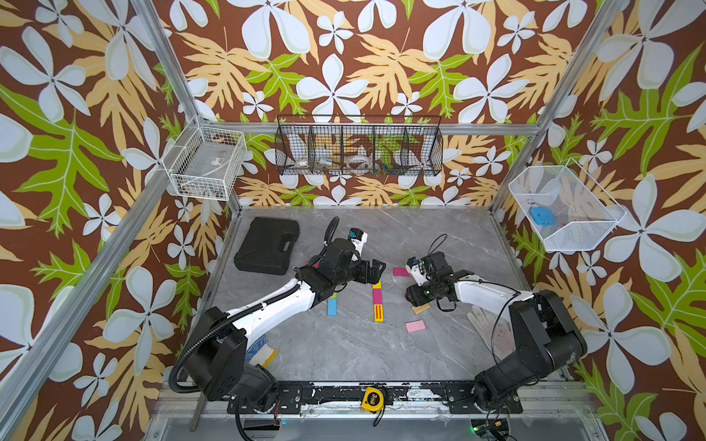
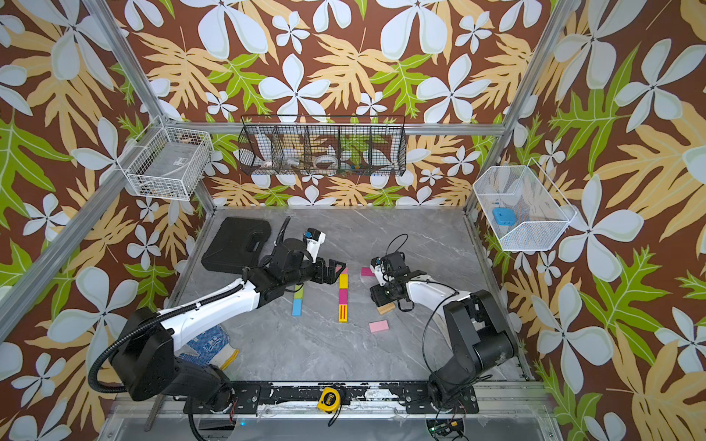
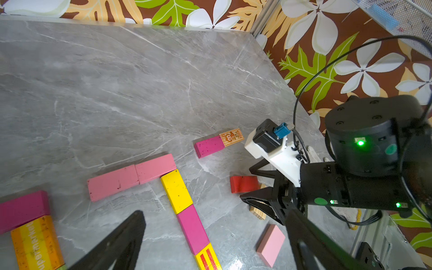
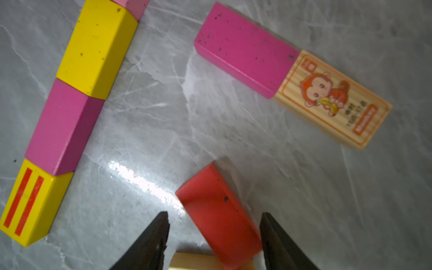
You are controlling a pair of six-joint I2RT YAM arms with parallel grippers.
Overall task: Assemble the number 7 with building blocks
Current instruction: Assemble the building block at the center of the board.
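Note:
A 7 shape lies on the grey table: two pink blocks (image 3: 112, 182) (image 3: 155, 168) form the bar. A yellow block (image 3: 176, 190), a magenta block (image 3: 192, 229) and a striped yellow block (image 3: 208, 258) form the stem (image 1: 378, 301). My left gripper (image 1: 376, 269) (image 3: 214, 211) hangs open over the shape's corner, holding nothing. My right gripper (image 1: 412, 296) (image 4: 214, 214) straddles a tilted red block (image 4: 217, 205) leaning on a plain wood block (image 1: 418, 309). One finger (image 4: 275, 240) touches it; a gap shows at the other finger.
A magenta block (image 4: 243, 49) and a monkey-print block (image 4: 332, 98) lie end to end nearby. Loose blocks: light pink (image 1: 415, 326), green-and-blue (image 1: 332, 303), magenta and orange (image 3: 35, 240). Also a black case (image 1: 267, 246), gloves (image 1: 489, 324) (image 2: 208, 343) and a tape measure (image 1: 373, 399).

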